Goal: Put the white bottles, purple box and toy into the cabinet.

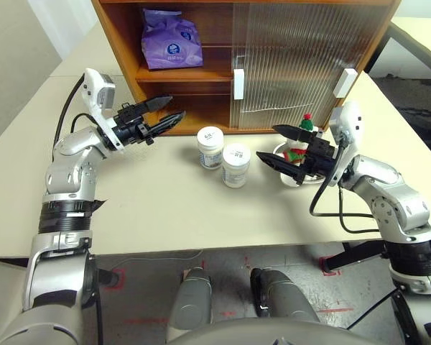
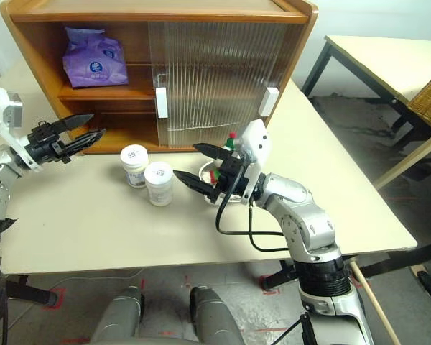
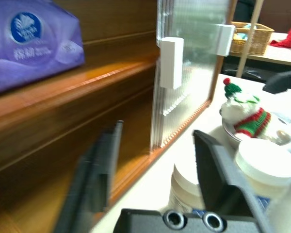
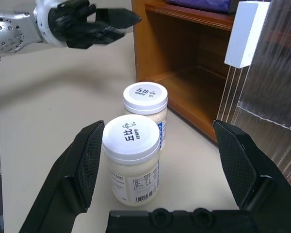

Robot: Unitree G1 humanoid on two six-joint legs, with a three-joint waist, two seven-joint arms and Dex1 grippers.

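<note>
1. One purple box point(image 1: 171, 39) already on the upper shelf of the cabinet point(image 1: 122, 43), behind the open left-hand section; counted as stowed.
2. Left end effector point(image 1: 167, 113) just outside that open section, level, pointing toward the cabinet's lower shelf, fingers slightly parted and empty. Judged step: purple box delivered, arm free for the next item.
3. Two white bottles point(image 1: 210, 146) upright on the tabletop point(image 1: 158, 208), side by side and nearly touching, just in front of the cabinet's lower edge; second bottle point(image 4: 131, 162) nearer the robot. Neither gripped.
4. Two ribbed sliding doors, both pushed to the right half of the cabinet, each with one white handle point(image 1: 238, 83).
5. One toy point(image 1: 299, 142) sitting in one steel bowl point(image 1: 291, 180) on the tabletop, right of the bottles and in front of the closed doors.
6. Right end effector point(image 1: 281, 146) wide open and empty, level, pointing left toward the bottles, with the toy just behind its fingers.
7. Remaining by count: two bottles, one toy.
8. Next move, as judged: close on the nearer bottle around its body below the lid, lift clear of its neighbour, carry leftward into the open section. Risk: knocking the adjacent bottle over during approach.
</note>
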